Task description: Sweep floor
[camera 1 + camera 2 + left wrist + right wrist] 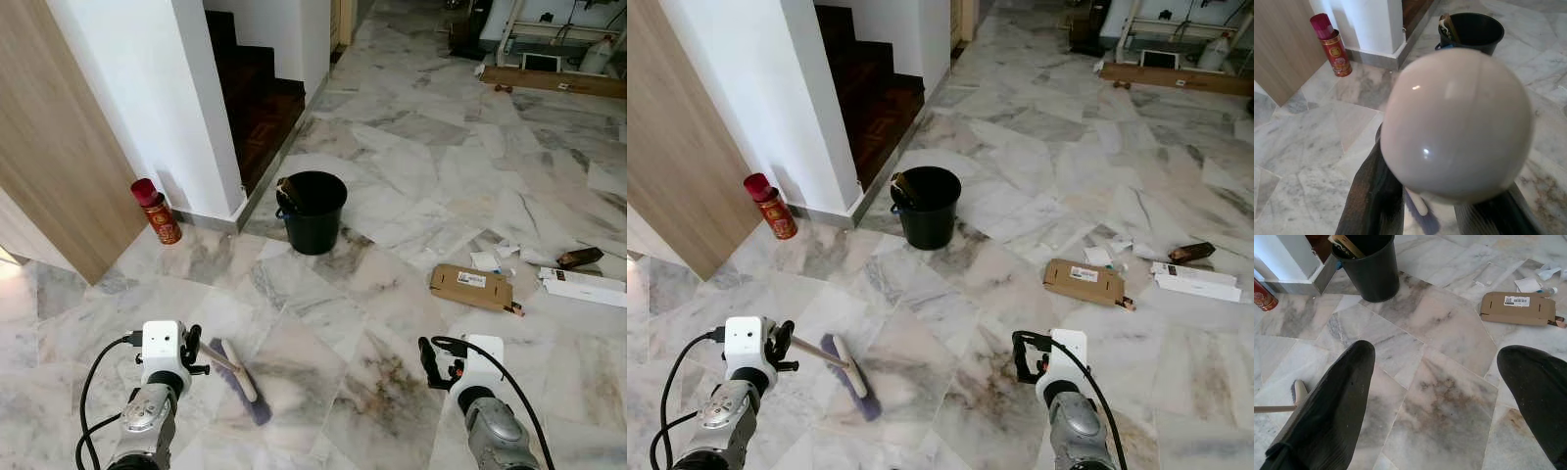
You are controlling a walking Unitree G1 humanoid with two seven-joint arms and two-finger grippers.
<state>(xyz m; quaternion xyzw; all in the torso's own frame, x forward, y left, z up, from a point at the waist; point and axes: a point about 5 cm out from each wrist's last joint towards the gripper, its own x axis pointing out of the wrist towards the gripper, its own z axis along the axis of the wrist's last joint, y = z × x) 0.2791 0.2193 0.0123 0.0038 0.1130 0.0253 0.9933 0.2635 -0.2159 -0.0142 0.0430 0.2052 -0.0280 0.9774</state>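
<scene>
A broom lies low over the marble floor, its purple-bristled head (242, 382) in front of me and its pale handle (217, 357) running back into my left gripper (193, 352), which is shut on it. In the left wrist view the handle's rounded end (1457, 127) bulges between the black fingers (1374, 196). My right gripper (431, 360) hangs open over bare floor, nothing between its fingers (1327, 411). Litter lies to the right: a flattened cardboard box (471, 288), white paper scraps (495, 257), a white carton (583, 286) and a small brown piece (580, 258).
A black bucket (312, 211) with something sticking out stands ahead near the white wall corner. A red canister (157, 211) sits by a wooden panel (49, 147). Dark stairs (257, 98) rise behind. A wooden plank (554, 81) and equipment lie far back right.
</scene>
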